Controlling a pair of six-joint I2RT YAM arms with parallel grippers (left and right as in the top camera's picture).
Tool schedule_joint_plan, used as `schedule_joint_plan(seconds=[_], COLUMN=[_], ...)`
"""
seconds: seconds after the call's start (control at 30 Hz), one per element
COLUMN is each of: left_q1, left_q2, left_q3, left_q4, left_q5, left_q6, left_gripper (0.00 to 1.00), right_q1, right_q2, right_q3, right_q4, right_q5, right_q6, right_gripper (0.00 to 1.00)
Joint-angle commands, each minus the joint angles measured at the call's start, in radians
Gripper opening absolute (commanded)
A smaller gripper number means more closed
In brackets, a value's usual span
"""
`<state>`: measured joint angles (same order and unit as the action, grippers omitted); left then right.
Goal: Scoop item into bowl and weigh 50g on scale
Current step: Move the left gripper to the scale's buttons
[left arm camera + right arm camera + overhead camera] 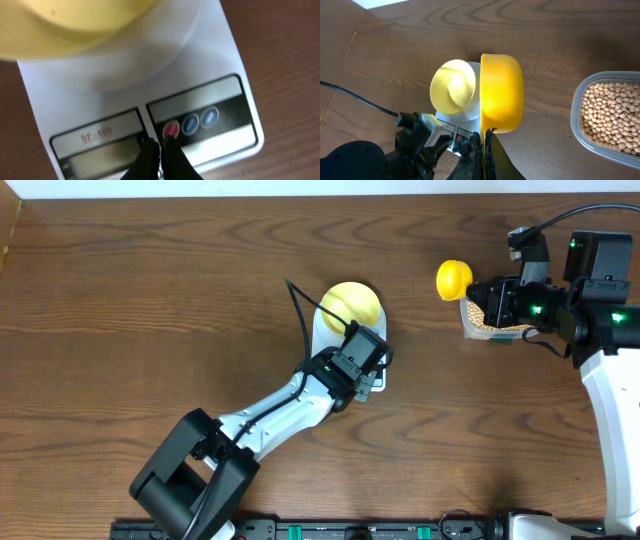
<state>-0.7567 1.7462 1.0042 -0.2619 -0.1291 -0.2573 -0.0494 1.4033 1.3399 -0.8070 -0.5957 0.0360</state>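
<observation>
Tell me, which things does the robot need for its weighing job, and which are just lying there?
For the job: beans in the clear tub; yellow scoop; pale bowl on the white scale.
Just there: wooden table; black cable.

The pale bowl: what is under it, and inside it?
Under the bowl is the white scale. Its visible inside looks empty; the yellow scoop covers one edge, and the bowl hides the scale's platform centre.
</observation>
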Motion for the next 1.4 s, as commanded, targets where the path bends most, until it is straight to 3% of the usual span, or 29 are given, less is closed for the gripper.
schedule_joint_plan(seconds=[0.0,1.37], left_q1=[-0.002,-0.026], left_q2=[0.013,0.098], left_q3=[-0.004,-0.006], left_q4=[0.024,0.08], left_q5=[-0.045,-0.045], left_q6=[0.021,0.021], left_gripper=[0.07,0.07], right_q1=[-0.001,-0.002], right_q2=[-0.003,-0.003], right_q3=[0.006,0.006], right_q4=[0.0,-0.001], right_q5=[-0.016,0.003], right_q6=[-0.024,-0.027], right_gripper=[0.01,0.01])
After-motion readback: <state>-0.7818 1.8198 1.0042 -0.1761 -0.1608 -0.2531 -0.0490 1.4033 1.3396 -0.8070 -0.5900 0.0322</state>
